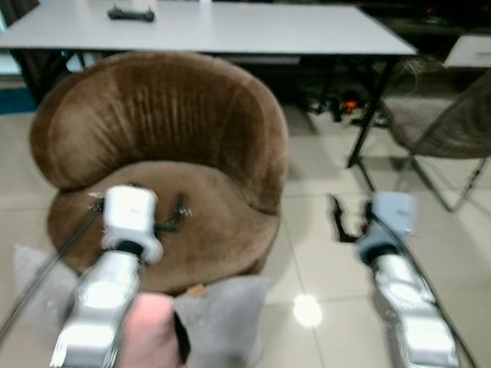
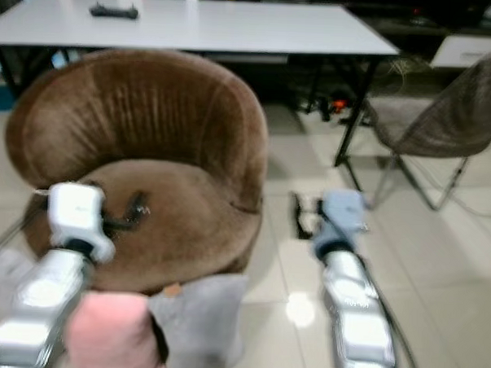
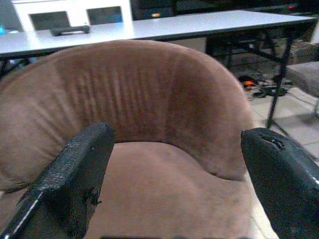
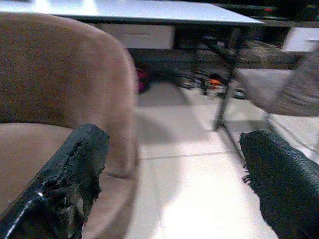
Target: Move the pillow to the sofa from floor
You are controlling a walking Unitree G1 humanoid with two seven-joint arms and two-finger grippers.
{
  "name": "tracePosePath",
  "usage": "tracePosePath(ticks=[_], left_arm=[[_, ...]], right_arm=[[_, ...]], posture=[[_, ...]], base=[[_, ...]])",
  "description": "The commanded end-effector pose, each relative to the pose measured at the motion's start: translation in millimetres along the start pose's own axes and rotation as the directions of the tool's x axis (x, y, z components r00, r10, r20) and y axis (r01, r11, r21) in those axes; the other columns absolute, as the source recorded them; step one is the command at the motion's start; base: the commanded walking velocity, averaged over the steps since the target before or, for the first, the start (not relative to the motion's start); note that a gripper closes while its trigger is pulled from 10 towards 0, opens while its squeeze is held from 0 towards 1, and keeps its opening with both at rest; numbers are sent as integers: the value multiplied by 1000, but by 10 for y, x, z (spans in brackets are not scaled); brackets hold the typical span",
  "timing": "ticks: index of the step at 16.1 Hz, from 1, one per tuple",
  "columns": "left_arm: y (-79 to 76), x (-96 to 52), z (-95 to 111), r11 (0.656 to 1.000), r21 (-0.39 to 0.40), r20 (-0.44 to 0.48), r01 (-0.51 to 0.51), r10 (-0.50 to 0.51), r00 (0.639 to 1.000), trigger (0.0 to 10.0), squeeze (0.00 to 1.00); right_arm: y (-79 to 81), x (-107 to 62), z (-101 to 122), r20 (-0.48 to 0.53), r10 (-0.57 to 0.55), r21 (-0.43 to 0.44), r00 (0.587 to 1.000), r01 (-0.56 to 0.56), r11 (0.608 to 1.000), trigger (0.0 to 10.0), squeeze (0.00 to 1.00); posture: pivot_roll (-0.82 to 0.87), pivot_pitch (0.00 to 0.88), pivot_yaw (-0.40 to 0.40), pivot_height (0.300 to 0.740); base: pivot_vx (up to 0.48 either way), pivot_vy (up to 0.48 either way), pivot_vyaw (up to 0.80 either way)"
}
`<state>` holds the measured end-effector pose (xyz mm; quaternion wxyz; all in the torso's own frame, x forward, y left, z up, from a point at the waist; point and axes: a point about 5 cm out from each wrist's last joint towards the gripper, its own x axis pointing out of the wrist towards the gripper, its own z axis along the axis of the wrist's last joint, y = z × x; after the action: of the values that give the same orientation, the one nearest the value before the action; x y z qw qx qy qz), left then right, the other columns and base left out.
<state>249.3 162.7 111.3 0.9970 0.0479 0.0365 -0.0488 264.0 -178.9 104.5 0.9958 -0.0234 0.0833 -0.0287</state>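
A tiled floor ran under a white table. The left gripper hung over the brown sofa seat, fingers spread wide! The right gripper, fingers apart too, hovered above tile beside it. Grey pillow lay against the sofa's front.

brown sofa; grey pillow; white table
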Motion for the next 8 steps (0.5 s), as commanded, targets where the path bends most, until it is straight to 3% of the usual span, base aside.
tracePosePath(ticks=[1,4,6,8], left_arm=[[97,-11,-1,999,20,-7,-41,41,999,10000,992],[93,-12,8,999,35,6,-32,32,999,10000,988],[75,-14,10,998,51,9,-25,24,1000,10000,996],[70,-15,10,998,57,10,-25,24,1000,10000,1000]], right_arm=[[62,10,39,16,17,12,1000,-17,1000,10000,1000],[85,19,51,25,37,-5,999,-37,999,10000,1000],[104,27,68,33,51,-14,998,-50,999,10000,1000],[119,29,67,32,56,-8,998,-55,998,10000,1000]], posture=[[-24,0,-6,740],[-23,0,-7,740],[-21,0,-9,740],[-19,0,-12,740]], base=[[0,0,0],[0,0,0],[0,0,800],[0,-296,800]])
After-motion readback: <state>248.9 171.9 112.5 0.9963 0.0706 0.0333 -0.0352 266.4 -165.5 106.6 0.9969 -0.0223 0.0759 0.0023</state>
